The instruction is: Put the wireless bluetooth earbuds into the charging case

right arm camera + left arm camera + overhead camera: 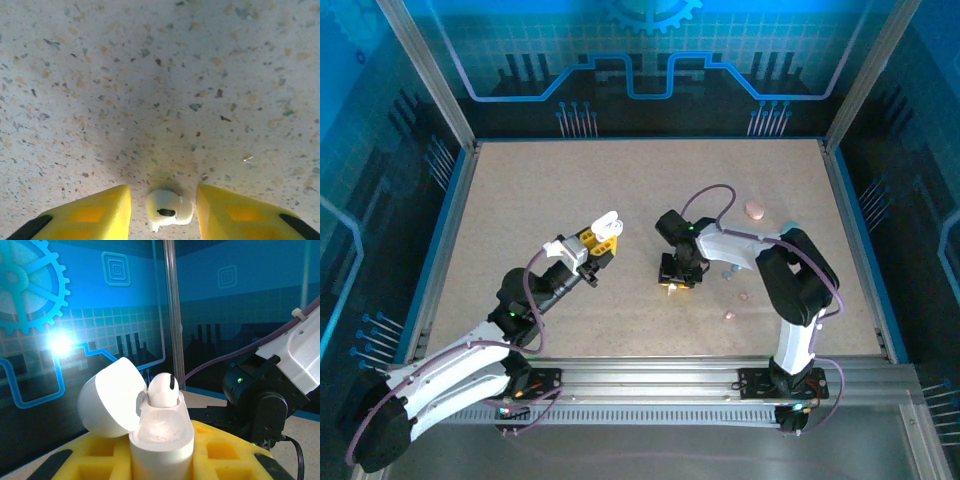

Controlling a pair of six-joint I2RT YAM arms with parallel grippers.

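Landmark: the white charging case, held up above the table.
Left gripper: yellow fingers were pressed against the white charging case on two sides, pinching it upright.
Lid: stood open, tipped off the left side of the white charging case in the left wrist view.
Seated earbud: white, stood in the far socket of the white charging case.
Right gripper: right of the white charging case and nearer the arm bases, pointed down at the table, jaws spread.
Loose earbud: white, lay on the table between the spread jaws with a gap showing on one side, outside the white charging case.
Pale blue bud, pink bud, second pink bud: lay on the table farther right of the white charging case than the right gripper.
Pink case: sat on the table well to the right of the white charging case, about level with it.
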